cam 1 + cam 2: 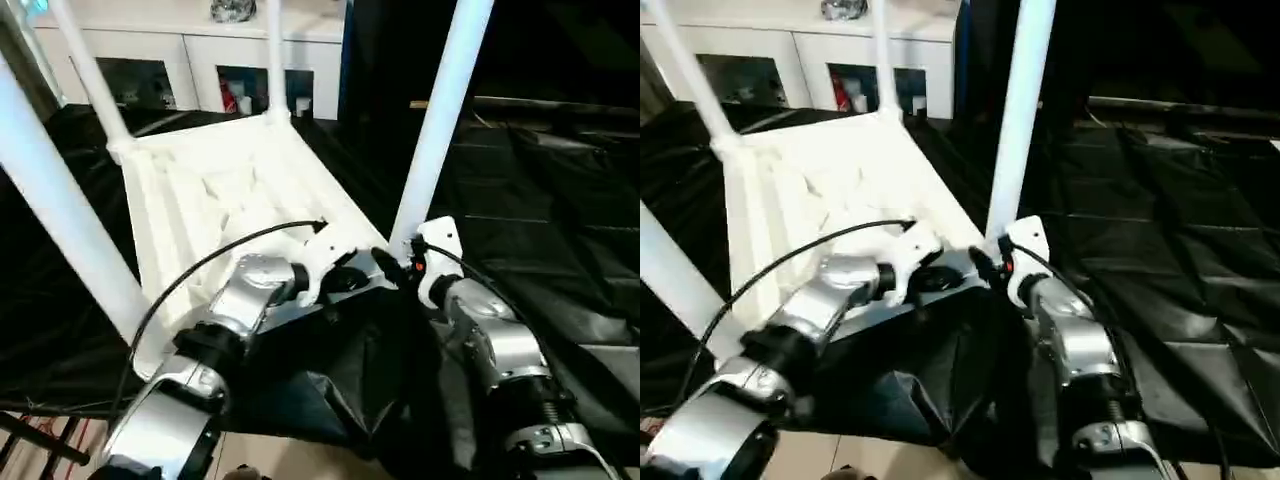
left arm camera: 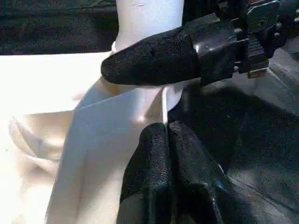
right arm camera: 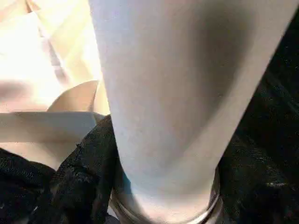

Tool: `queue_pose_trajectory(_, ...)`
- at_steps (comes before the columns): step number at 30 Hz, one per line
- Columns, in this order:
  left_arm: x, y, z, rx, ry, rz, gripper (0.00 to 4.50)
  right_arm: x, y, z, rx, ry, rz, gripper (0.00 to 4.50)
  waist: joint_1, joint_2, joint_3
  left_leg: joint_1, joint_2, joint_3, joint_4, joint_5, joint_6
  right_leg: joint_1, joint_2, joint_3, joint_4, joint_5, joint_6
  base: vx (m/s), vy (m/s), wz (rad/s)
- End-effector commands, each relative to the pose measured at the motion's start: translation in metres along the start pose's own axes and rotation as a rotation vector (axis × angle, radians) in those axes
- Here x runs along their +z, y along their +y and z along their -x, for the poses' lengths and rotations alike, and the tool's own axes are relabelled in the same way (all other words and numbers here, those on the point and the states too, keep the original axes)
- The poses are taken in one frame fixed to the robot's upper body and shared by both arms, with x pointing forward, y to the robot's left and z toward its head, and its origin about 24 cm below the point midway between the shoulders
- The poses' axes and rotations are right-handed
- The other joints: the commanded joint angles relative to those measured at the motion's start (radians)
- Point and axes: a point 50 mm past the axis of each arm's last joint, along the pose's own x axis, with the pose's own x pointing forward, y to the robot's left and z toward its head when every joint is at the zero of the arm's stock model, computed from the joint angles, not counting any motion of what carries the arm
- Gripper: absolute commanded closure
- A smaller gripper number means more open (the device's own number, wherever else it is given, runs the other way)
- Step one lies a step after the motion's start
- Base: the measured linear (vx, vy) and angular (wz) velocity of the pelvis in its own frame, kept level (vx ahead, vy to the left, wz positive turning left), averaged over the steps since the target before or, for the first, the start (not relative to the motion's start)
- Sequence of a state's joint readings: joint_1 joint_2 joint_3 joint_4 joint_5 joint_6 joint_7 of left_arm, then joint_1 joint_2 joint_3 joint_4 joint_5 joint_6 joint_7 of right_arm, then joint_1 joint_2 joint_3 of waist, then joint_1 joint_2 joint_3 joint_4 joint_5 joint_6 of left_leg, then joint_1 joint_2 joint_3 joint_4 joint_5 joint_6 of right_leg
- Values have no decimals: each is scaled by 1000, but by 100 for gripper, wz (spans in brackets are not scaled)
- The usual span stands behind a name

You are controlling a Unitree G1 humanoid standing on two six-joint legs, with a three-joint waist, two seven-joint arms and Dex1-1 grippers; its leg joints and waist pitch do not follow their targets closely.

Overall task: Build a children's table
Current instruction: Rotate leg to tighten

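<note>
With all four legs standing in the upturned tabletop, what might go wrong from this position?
1. The tabletop lies at the near edge of the black-draped work table; a push could slide it off.
2. The right pincer sits at the base of the near right leg; a sideways pull might tilt that leg in its socket.
3. The left pincer is shut at the tabletop's thin rim, beside the right pincer's finger; the two may collide.
</note>
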State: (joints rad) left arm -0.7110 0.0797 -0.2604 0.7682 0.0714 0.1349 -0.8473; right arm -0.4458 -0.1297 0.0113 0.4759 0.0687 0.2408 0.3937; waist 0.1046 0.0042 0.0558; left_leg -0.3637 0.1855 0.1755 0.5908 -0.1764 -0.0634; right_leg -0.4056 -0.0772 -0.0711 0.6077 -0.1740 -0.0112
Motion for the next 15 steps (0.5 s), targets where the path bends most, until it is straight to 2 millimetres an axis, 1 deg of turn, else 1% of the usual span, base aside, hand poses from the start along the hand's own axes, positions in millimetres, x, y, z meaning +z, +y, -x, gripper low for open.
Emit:
queue_pose_trajectory(1, 35, -17, -20, -85, -105, -96, 450, -9, 40, -13, 161, 55, -27, 152, 3, -5, -63, 7, 39, -19, -81, -281, 15, 46, -76, 48, -94, -336, -155, 0, 0, 0)
queue_pose_trajectory(2, 34, -17, -19, -94, -104, -99, 450, -8, 39, -12, 170, 50, -37, 152, 4, -8, -63, 5, 39, -18, -80, -276, 17, 48, -77, 48, -93, -326, -161, 0, 0, 0)
queue_pose_trajectory(3, 32, -17, -17, -109, -102, -106, 450, -7, 38, -10, 185, 43, -39, 131, 5, -7, -62, 6, 39, -17, -81, -272, 21, 48, -76, 48, -92, -319, -166, 0, 0, 0)
queue_pose_trajectory(4, 29, -18, -14, -139, -101, -116, 450, -6, 35, -8, 203, 41, -13, 118, 6, -7, -62, 4, 39, -17, -81, -271, 22, 49, -78, 48, -92, -324, -166, 0, 0, 0)
queue_pose_trajectory(6, 27, -18, -10, -159, -100, -123, 450, -6, 33, -5, 231, 41, 18, 109, 7, -7, -63, 4, 40, -17, -81, -264, 24, 50, -78, 49, -92, -321, -166, 0, 0, 0)
queue_pose_trajectory(7, 25, -18, -6, -194, -111, -142, 450, -5, 32, -1, 272, 33, 58, 99, 10, -9, -64, 5, 40, -16, -79, -254, 29, 52, -79, 49, -90, -304, -169, 0, 0, 0)
queue_pose_trajectory(8, 25, -18, -6, -194, -111, -142, 450, -5, 32, -1, 272, 33, 58, 99, 10, -9, -64, 5, 40, -16, -79, -254, 29, 52, -79, 49, -90, -304, -169, 0, 0, 0)
queue_pose_trajectory(9, 23, -18, -3, -214, -109, -146, 450, -5, 30, 3, 310, 29, 81, 99, 12, -6, -64, 6, 43, -16, -79, -246, 32, 52, -79, 50, -87, -272, -179, 0, 0, 0)
queue_pose_trajectory(10, 19, -21, 4, -276, -110, -170, 450, -3, 27, 12, 394, 21, 126, 99, 14, -8, -65, 4, 44, -16, -78, -239, 36, 55, -81, 50, -84, -254, -187, 0, 0, 0)
queue_pose_trajectory(11, 16, -21, 8, -298, -104, -175, 450, -2, 24, 17, 430, 22, 147, 99, 17, -8, -66, 4, 46, -17, -78, -234, 41, 57, -80, 49, -82, -242, -187, 0, 0, 0)
queue_pose_trajectory(12, 15, -22, 10, -310, -100, -178, 450, -2, 23, 20, 448, 23, 158, 99, 18, -5, -65, 4, 48, -15, -77, -229, 50, 54, -79, 51, -79, -217, -194, 0, 0, 0)
queue_pose_trajectory(13, 13, -22, 12, -320, -96, -182, 450, -2, 21, 22, 464, 27, 165, 99, 19, -5, -65, 5, 48, -14, -77, -228, 52, 52, -78, 50, -79, -208, -204, 0, 0, 0)
queue_pose_trajectory(14, 11, -22, 15, -335, -89, -189, 450, -2, 19, 26, 487, 34, 175, 99, 19, -5, -65, 5, 48, -14, -77, -228, 52, 52, -78, 50, -79, -208, -204, 0, 0, 0)
queue_pose_trajectory(15, 8, -22, 20, -352, -79, -202, 450, -1, 14, 33, 523, 44, 194, 99, 24, -5, -63, 7, 50, -14, -79, -245, 50, 53, -78, 49, -81, -236, -203, 0, 0, 0)
